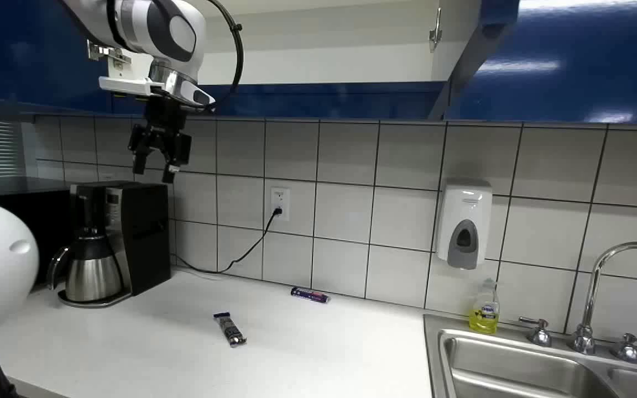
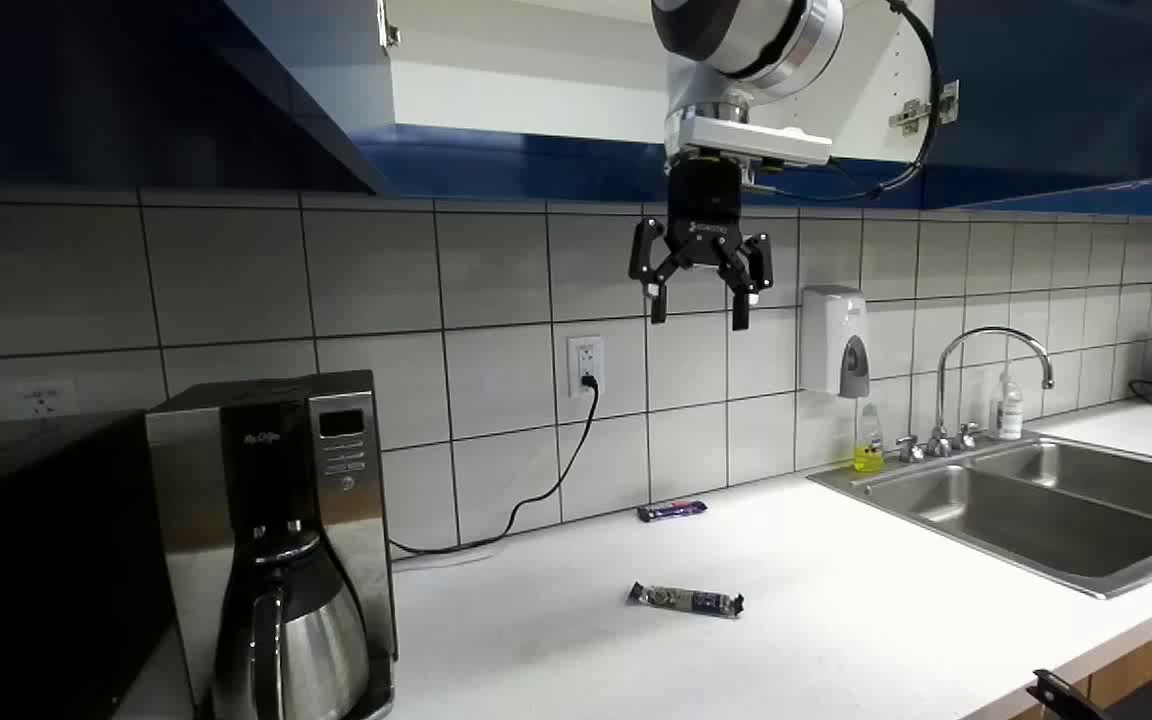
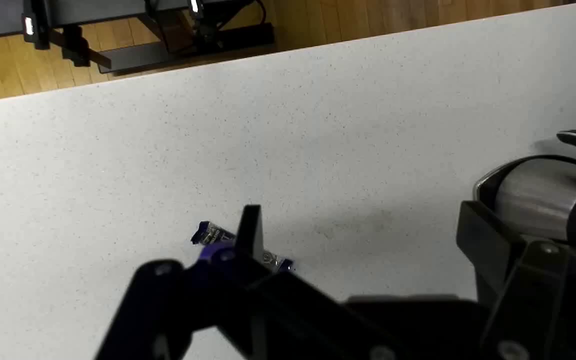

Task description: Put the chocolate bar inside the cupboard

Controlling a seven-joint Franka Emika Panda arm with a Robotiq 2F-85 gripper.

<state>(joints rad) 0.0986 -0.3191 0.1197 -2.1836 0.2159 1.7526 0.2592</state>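
The chocolate bar, a small dark wrapped bar with a lighter patch, lies flat on the white counter in both exterior views [image 1: 230, 330] [image 2: 686, 600]. In the wrist view the bar [image 3: 216, 233] is partly hidden behind a finger. The cupboard [image 1: 324, 55] is overhead with its glossy blue doors swung open and its white interior showing; it also shows in an exterior view [image 2: 526, 75]. My gripper [image 1: 154, 170] [image 2: 699, 308] [image 3: 360, 217] points down, open with nothing between its fingers. It hangs high above the counter, just below the cupboard's bottom edge, apart from the bar.
A coffee maker [image 1: 141, 237] [image 2: 361, 520] with a steel carafe stands on the counter. A thin purple stick-like item [image 1: 310, 294] [image 2: 672, 511] lies near the tiled wall. A plugged cord [image 2: 556, 480] runs along the wall. Soap dispenser [image 1: 465, 221], dish soap [image 1: 484, 315] and sink [image 1: 434, 354] stand further along.
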